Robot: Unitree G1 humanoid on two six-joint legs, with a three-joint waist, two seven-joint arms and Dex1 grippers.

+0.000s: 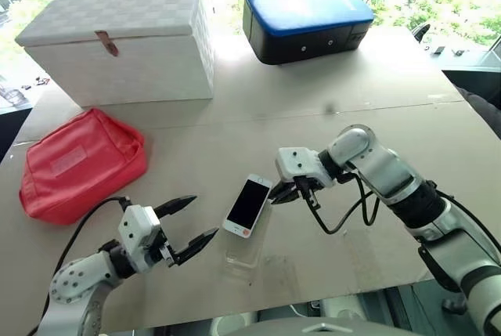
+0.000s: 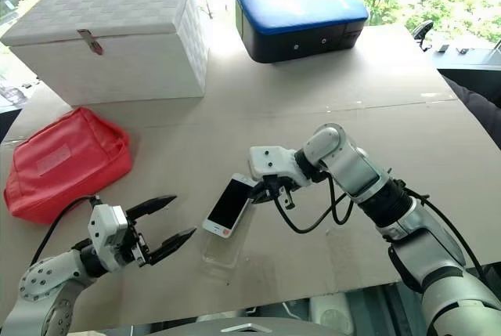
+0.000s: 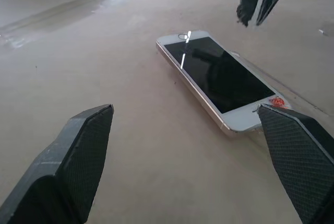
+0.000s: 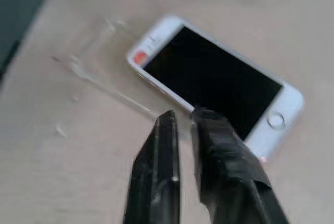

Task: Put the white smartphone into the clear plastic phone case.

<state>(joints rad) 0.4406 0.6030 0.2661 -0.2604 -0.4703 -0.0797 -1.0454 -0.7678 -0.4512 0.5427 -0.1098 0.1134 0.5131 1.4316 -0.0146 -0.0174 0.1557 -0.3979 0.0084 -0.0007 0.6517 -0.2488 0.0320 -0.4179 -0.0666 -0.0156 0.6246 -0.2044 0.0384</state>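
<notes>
A: Where is the white smartphone (image 1: 248, 205)?

B: It lies flat on the table (image 1: 352, 93), screen up. One end sits over the clear plastic phone case (image 1: 244, 251). It is not clicked in.

A: And my 2 grippers?

B: My left gripper (image 1: 189, 224) is wide open and holds nothing. My right gripper (image 1: 286, 193) is nearly shut, empty, beside the phone.

A: What could go wrong?

B: I think a push could slide the light case away. The white box (image 1: 125, 38) stays closed.
</notes>
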